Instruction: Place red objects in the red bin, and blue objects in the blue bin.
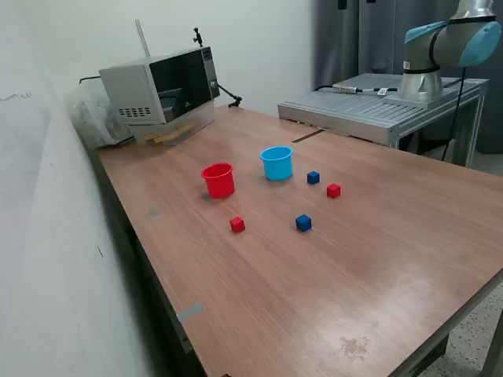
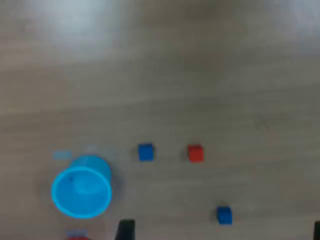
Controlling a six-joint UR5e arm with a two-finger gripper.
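Wooden table (image 1: 377,259) holds blue cup (image 2: 81,192) near end effector (image 2: 220,232).

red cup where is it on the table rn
In the exterior view the red cup stands upright on the table, just left of the light blue cup.

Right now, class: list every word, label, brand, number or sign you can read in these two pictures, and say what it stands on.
None can be read.
Microwave: control panel markings too small to read.
Red cup, blue cup, cubes: no lettering visible.
Table: no lettering visible.
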